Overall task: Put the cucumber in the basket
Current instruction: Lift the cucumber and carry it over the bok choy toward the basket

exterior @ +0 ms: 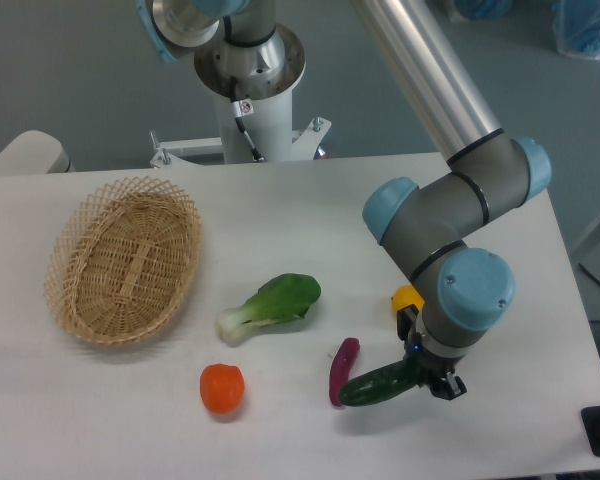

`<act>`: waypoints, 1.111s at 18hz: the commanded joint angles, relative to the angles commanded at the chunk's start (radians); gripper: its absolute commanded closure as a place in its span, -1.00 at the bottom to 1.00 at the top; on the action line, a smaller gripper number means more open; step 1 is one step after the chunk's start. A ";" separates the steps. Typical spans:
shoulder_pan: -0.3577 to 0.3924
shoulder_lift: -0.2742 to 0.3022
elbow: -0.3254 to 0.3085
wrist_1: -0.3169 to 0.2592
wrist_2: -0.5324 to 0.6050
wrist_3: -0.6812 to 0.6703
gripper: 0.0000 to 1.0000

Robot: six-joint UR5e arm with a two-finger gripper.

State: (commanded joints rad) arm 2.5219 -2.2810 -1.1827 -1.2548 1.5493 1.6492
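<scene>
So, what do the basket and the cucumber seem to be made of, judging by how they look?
The basket looks like woven wicker or straw: light tan strands, matte, with an open-weave rim. The cucumber is dark green and glossy, with a smooth surface that catches the light. This fits a plastic replica, but a real one cannot be ruled out.

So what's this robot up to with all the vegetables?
The arm's gripper is down at the near right of the table, closed around one end of a dark green cucumber. The cucumber's other end sits right by a slim purple vegetable. The wicker basket it is meant for sits empty at the far left. A bok choy and an orange tomato lie between.
</scene>
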 joint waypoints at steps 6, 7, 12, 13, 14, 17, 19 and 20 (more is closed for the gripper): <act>-0.006 0.037 -0.046 -0.011 -0.054 -0.084 0.93; -0.012 0.050 -0.064 -0.011 -0.055 -0.089 0.93; -0.032 0.152 -0.195 -0.009 -0.087 -0.092 0.93; -0.043 0.170 -0.215 -0.011 -0.087 -0.095 0.93; -0.055 0.190 -0.239 -0.011 -0.089 -0.107 0.93; -0.092 0.267 -0.325 -0.009 -0.092 -0.144 0.92; -0.120 0.320 -0.386 -0.011 -0.109 -0.166 0.93; -0.130 0.342 -0.417 -0.008 -0.130 -0.175 0.93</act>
State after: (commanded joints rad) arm 2.3916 -1.9392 -1.5996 -1.2625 1.4191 1.4742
